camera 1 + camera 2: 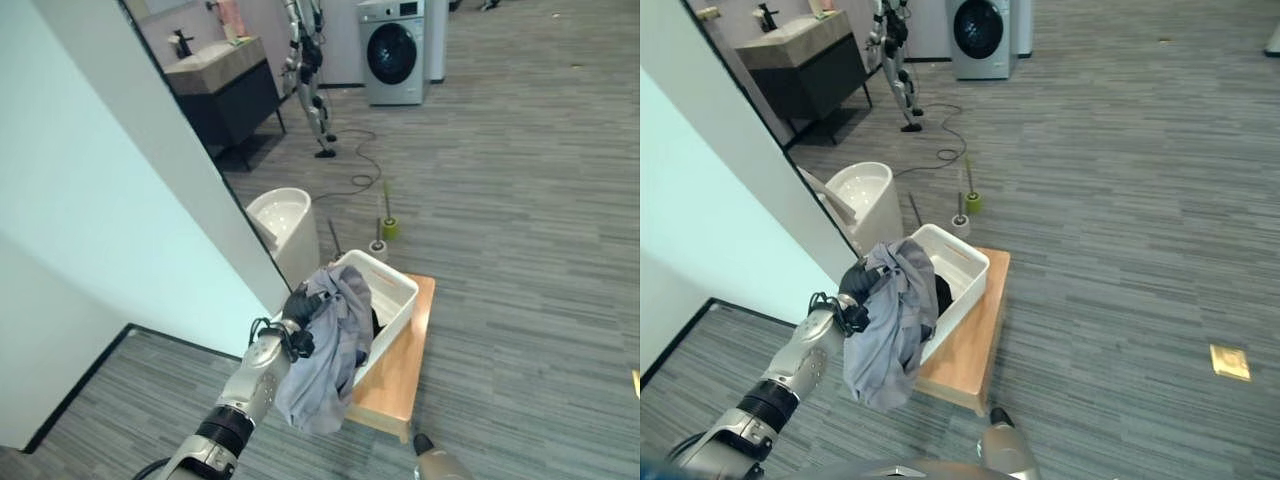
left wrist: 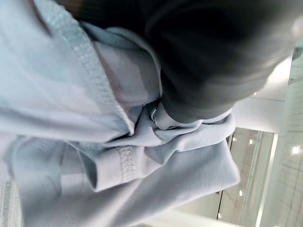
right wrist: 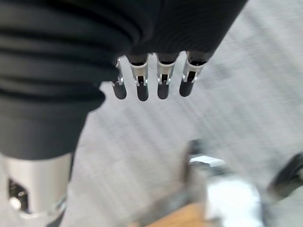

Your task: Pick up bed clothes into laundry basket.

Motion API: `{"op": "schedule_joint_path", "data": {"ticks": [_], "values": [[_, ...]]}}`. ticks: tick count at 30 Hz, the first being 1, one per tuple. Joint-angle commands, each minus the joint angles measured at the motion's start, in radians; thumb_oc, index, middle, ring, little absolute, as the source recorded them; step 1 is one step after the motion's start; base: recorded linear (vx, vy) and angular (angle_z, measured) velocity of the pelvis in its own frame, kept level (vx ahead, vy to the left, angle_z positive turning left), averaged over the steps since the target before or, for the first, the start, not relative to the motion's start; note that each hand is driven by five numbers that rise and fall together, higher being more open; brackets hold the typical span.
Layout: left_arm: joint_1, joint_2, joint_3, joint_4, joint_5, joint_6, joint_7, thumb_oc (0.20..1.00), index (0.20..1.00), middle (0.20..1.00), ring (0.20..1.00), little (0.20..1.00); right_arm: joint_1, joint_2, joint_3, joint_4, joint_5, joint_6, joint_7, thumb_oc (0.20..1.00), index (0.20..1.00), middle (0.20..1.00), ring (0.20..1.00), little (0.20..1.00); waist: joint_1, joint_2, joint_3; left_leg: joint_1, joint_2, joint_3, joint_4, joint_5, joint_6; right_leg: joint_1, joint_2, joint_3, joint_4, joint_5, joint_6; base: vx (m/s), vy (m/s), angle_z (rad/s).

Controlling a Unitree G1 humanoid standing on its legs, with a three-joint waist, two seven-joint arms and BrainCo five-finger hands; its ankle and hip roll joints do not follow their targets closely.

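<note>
Left hand [image 1: 300, 305] mostly buried in grey cloth [image 1: 330, 350], fingers gripping it. Cloth hangs from the hand, draped over the near rim of the white basket [image 1: 395, 290] and down its outer side. Basket sits on a wooden board [image 1: 400, 370]. Right hand [image 3: 151, 80] hangs over the floor, fingers relaxed, holding nothing.
</note>
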Motion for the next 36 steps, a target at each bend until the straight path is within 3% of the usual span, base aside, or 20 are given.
{"op": "schedule_joint_path", "data": {"ticks": [1, 4, 5, 6, 7, 9, 12, 13, 19, 27, 30, 36], "values": [[-0.118, 0.106, 0.100, -0.116, -0.074, -0.095, -0.045, 0.200, 0.200, 0.200, 0.200, 0.200, 0.043, 0.004, 0.013, 0.019, -0.012, -0.009, 0.023, 1.000, 1.000, 1.000, 1.000, 1.000, -0.005, -0.019, -0.033, -0.105, -0.082, -0.041, 0.010, 0.057, -0.017, 0.043, -0.113, -0.028, -0.023, -0.032, 0.041, 0.04, -0.057, 0.41], [-0.195, 0.210, 0.136, -0.149, -0.092, -0.127, -0.035, 0.200, 0.200, 0.200, 0.200, 0.200, 0.039, -0.008, 0.022, 0.065, -0.025, 0.001, 0.040, 1.000, 1.000, 1.000, 1.000, 1.000, 0.008, -0.018, -0.042, -0.102, -0.077, -0.052, 0.001, 0.058, -0.022, 0.056, -0.110, -0.040, -0.029, -0.042, 0.036, 0.05, -0.050, 0.34], [-0.196, 0.211, 0.136, -0.149, -0.092, -0.127, -0.036, 0.200, 0.200, 0.200, 0.200, 0.200, 0.038, -0.007, 0.022, 0.066, -0.025, 0.001, 0.041, 1.000, 1.000, 1.000, 1.000, 1.000, 0.007, -0.018, -0.040, -0.101, -0.077, -0.052, 0.001, 0.058, -0.022, 0.057, -0.111, -0.040, -0.029, -0.042, 0.036, 0.03, -0.030, 0.16], [-0.254, 0.269, 0.152, -0.136, -0.094, -0.149, -0.014, 0.200, 0.200, 0.200, 0.200, 0.200, 0.040, -0.010, 0.031, 0.078, -0.030, 0.004, 0.049, 1.000, 1.000, 1.000, 1.000, 1.000, 0.011, -0.015, -0.044, -0.100, -0.075, -0.056, -0.002, 0.058, -0.025, 0.062, -0.112, -0.048, -0.033, -0.045, 0.036, 0.02, -0.018, 0.16], [-0.257, 0.270, 0.150, -0.134, -0.095, -0.150, -0.015, 0.200, 0.200, 0.200, 0.200, 0.200, 0.039, -0.009, 0.031, 0.078, -0.030, 0.003, 0.050, 1.000, 1.000, 1.000, 1.000, 1.000, 0.010, -0.016, -0.042, -0.099, -0.075, -0.057, -0.002, 0.058, -0.025, 0.064, -0.113, -0.049, -0.033, -0.045, 0.036, 0.03, -0.028, 0.15], [-0.376, 0.380, 0.126, -0.081, -0.068, -0.169, 0.011, 0.200, 0.200, 0.200, 0.200, 0.200, 0.036, -0.017, 0.054, 0.085, -0.038, 0.008, 0.057, 1.000, 1.000, 1.000, 1.000, 1.000, 0.011, -0.008, -0.044, -0.100, -0.073, -0.064, -0.002, 0.060, -0.026, 0.066, -0.113, -0.056, -0.031, -0.050, 0.036, 0.01, -0.009, -0.03], [-0.466, 0.447, 0.090, -0.010, -0.053, -0.176, 0.027, 0.200, 0.200, 0.200, 0.200, 0.200, 0.035, -0.015, 0.061, 0.084, -0.032, 0.010, 0.060, 1.000, 1.000, 1.000, 1.000, 1.000, 0.009, -0.005, -0.041, -0.101, -0.072, -0.067, -0.002, 0.060, -0.027, 0.068, -0.115, -0.061, -0.029, -0.052, 0.039, 0.00, -0.002, -0.06], [-0.559, 0.507, 0.043, 0.088, -0.061, -0.170, 0.029, 0.200, 0.200, 0.200, 0.200, 0.200, 0.032, -0.019, 0.080, 0.080, -0.029, 0.016, 0.066, 1.000, 1.000, 1.000, 1.000, 1.000, 0.003, 0.002, -0.040, -0.101, -0.071, -0.065, -0.002, 0.062, -0.029, 0.067, -0.116, -0.063, -0.029, -0.051, 0.044, 0.00, 0.000, -0.05], [-0.703, 0.557, -0.043, 0.241, -0.095, -0.155, 0.009, 0.200, 0.200, 0.200, 0.200, 0.200, 0.021, -0.012, 0.120, 0.073, -0.039, 0.026, 0.073, 1.000, 1.000, 1.000, 1.000, 1.000, -0.002, 0.006, -0.034, -0.103, -0.071, -0.061, -0.002, 0.060, -0.030, 0.065, -0.117, -0.062, -0.037, -0.045, 0.052, 0.00, 0.002, -0.09], [-0.932, 0.494, -0.213, 0.468, -0.092, -0.120, -0.023, 0.200, 0.200, 0.200, 0.200, 0.200, -0.002, -0.007, 0.182, 0.076, -0.050, 0.042, 0.075, 1.000, 1.000, 1.000, 1.000, 1.000, -0.017, 0.003, -0.027, -0.119, -0.065, -0.061, -0.002, 0.063, -0.035, 0.064, -0.120, -0.066, -0.063, -0.030, 0.063, 0.00, 0.001, 0.00], [-0.985, 0.462, -0.227, 0.540, -0.081, -0.120, -0.011, 0.200, 0.200, 0.200, 0.200, 0.200, -0.017, -0.004, 0.198, 0.069, -0.047, 0.040, 0.069, 1.000, 1.000, 1.000, 1.000, 1.000, -0.022, 0.000, -0.022, -0.129, -0.063, -0.058, -0.002, 0.063, -0.037, 0.057, -0.120, -0.065, -0.069, -0.024, 0.065, 0.00, 0.004, -0.03], [-0.981, 0.479, -0.214, 0.544, -0.068, -0.119, -0.002, 0.200, 0.200, 0.200, 0.200, 0.200, -0.020, 0.000, 0.208, 0.063, -0.054, 0.037, 0.068, 1.000, 1.000, 1.000, 1.000, 1.000, -0.019, -0.001, -0.019, -0.137, -0.065, -0.049, -0.002, 0.057, -0.035, 0.049, -0.123, -0.062, -0.081, -0.014, 0.067, 0.01, 0.007, -0.15]]}}
